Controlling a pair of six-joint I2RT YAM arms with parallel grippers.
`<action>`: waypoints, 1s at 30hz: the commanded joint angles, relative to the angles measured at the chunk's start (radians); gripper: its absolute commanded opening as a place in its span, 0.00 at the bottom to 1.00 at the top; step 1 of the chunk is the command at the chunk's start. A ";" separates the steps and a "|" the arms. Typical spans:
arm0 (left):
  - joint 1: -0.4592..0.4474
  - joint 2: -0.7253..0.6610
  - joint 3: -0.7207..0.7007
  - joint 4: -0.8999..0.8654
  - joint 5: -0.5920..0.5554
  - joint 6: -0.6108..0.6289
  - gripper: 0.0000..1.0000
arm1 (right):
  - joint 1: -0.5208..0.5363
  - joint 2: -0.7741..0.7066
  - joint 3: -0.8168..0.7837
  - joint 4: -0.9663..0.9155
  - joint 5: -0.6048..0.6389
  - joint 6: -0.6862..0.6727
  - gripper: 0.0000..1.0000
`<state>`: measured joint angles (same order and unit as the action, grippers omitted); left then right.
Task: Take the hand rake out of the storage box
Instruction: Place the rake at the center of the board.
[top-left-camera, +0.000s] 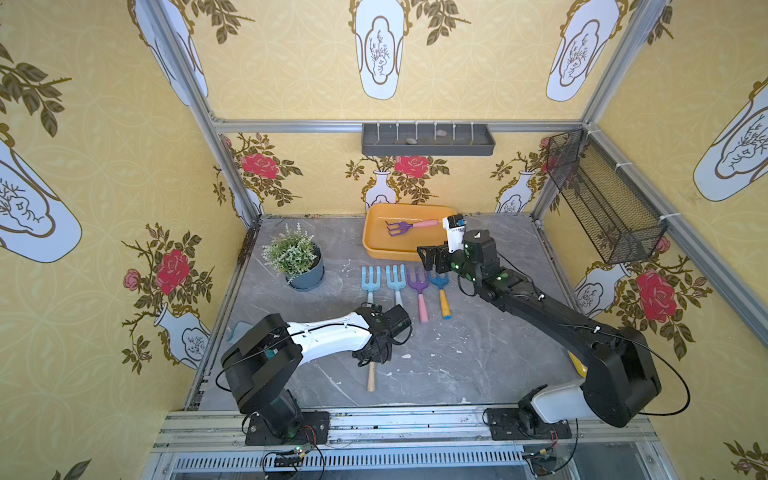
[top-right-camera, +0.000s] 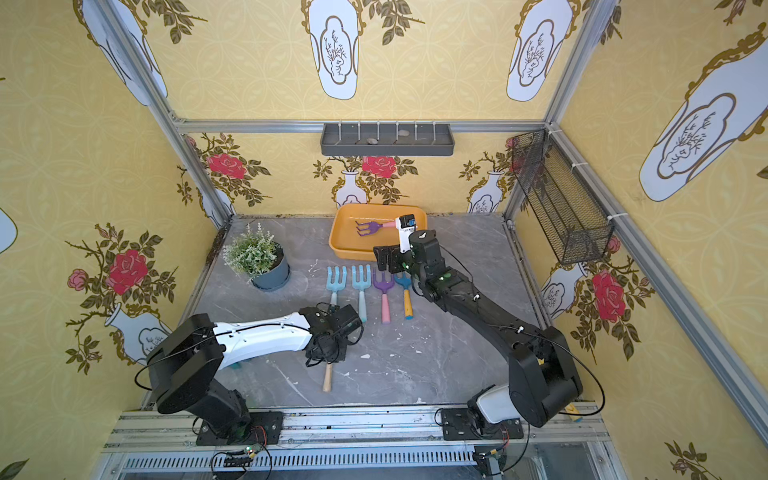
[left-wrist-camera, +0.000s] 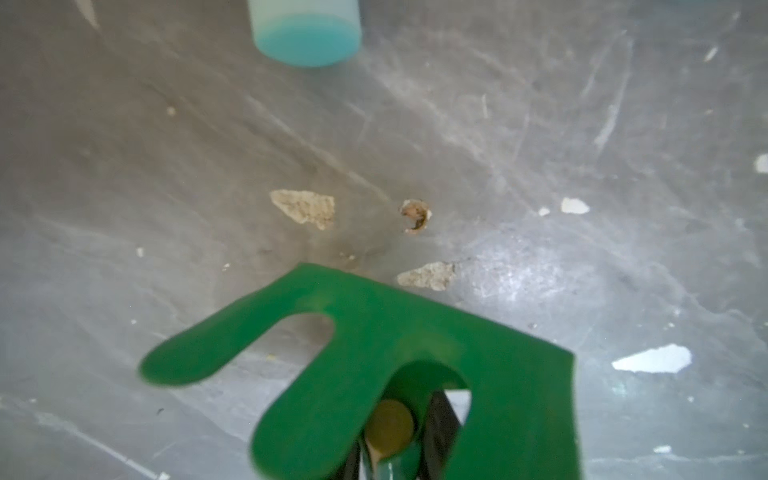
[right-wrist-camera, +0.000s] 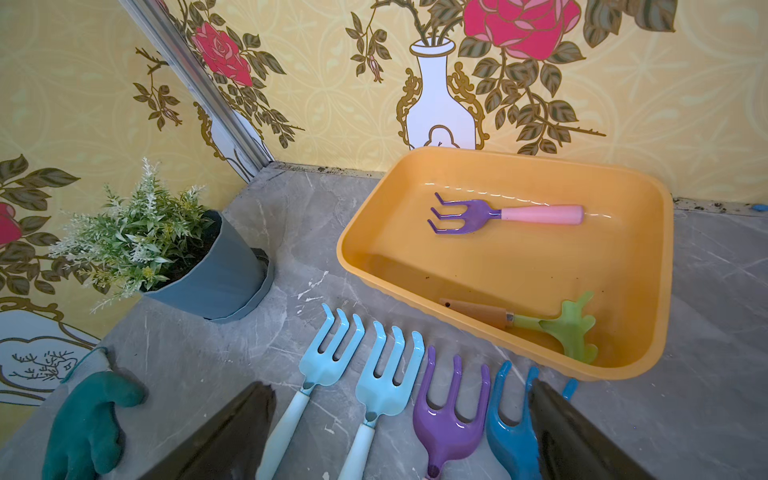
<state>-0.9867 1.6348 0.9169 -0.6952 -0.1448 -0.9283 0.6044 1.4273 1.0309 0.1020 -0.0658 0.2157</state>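
Your right arm (top-left-camera: 540, 307) was stretched forward across the counter (top-left-camera: 457, 357) to just short of the storage box (top-left-camera: 395, 246). Its wrist was bent so that the jaws, spread wide and empty, hung over the row of hand forks (top-left-camera: 395, 279) lying just in front of the box's near wall. The hand rake (right-wrist-camera: 498, 215), purple-headed with a pink handle, lay flat inside the box toward its far wall, its handle roughly parallel to that wall. A light-green tool (right-wrist-camera: 569, 328) with a wooden handle lay in the same box against the near wall. The step in hand looked to be the approach, since nothing in the box had yet been gripped. Next, by the look of it, you would need to carry the jaws over the near rim and turn them across the pink handle. You would then lower them without catching the light-green tool, clench, and lift the rake clear of the rim. Your left arm (top-left-camera: 328, 336), folded low and well back from the box, had its jaws clenched around the neck of a dark green fork (left-wrist-camera: 374, 353), whose wooden handle pointed away from the box.
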 joint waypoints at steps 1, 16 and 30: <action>0.000 0.017 -0.014 0.015 0.034 -0.024 0.19 | 0.001 -0.005 0.004 0.005 0.026 -0.010 0.97; 0.006 0.060 0.005 -0.043 -0.014 -0.041 0.35 | 0.001 0.028 0.018 -0.007 0.025 -0.016 0.97; 0.034 0.008 -0.041 -0.038 -0.047 -0.033 0.27 | 0.001 0.042 0.018 -0.002 0.019 -0.013 0.97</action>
<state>-0.9562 1.6382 0.8894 -0.6884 -0.1638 -0.9691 0.6052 1.4677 1.0412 0.0994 -0.0448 0.2081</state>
